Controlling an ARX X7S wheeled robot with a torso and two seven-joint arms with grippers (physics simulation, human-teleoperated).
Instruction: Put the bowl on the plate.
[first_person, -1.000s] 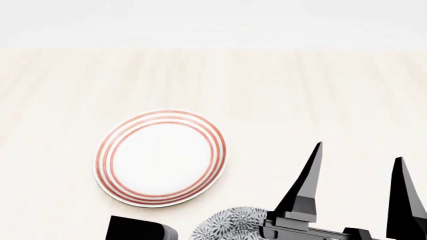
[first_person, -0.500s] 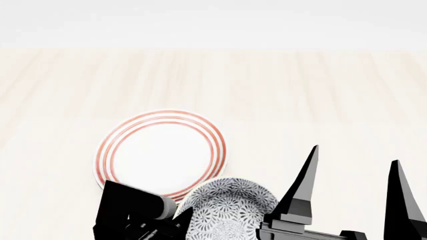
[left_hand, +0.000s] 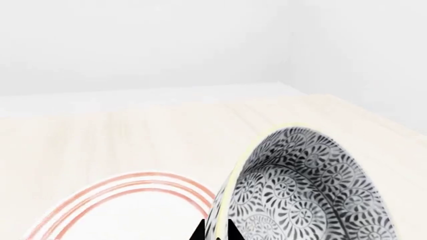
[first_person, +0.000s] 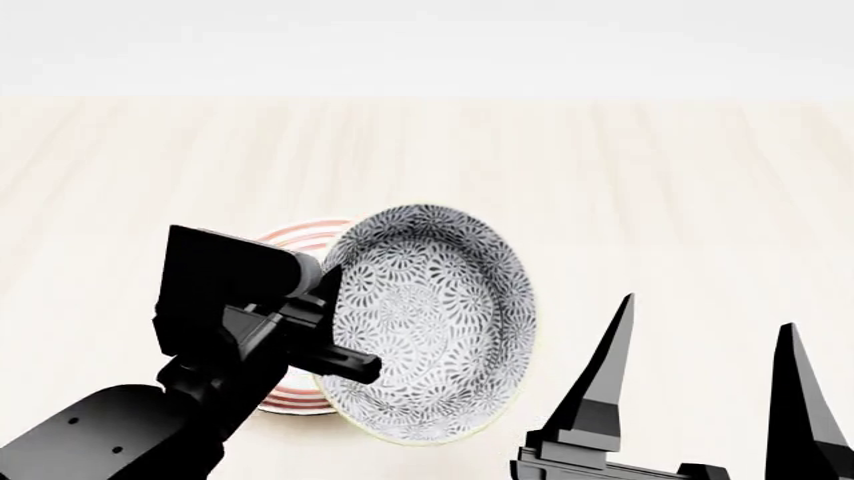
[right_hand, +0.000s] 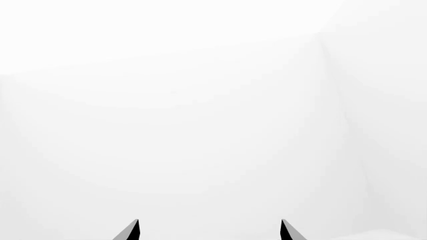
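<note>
From the head, the left pincer (first_person: 334, 335) grips the bowl (first_person: 427, 320) by its rim and holds it tilted, its patterned inside facing the camera, above the plate (first_person: 296, 238), which lies mostly hidden behind it on the pale wood surface (first_person: 641, 180). The right pincer (first_person: 707, 350) stands wide and empty, well clear. The left wrist shows dark fingertips (left_hand: 198, 233) clamped on the rim of the bowl (left_hand: 307, 190), the plate (left_hand: 127, 200) beside. The right wrist sees only its parted tips (right_hand: 209, 230) against white.
</note>
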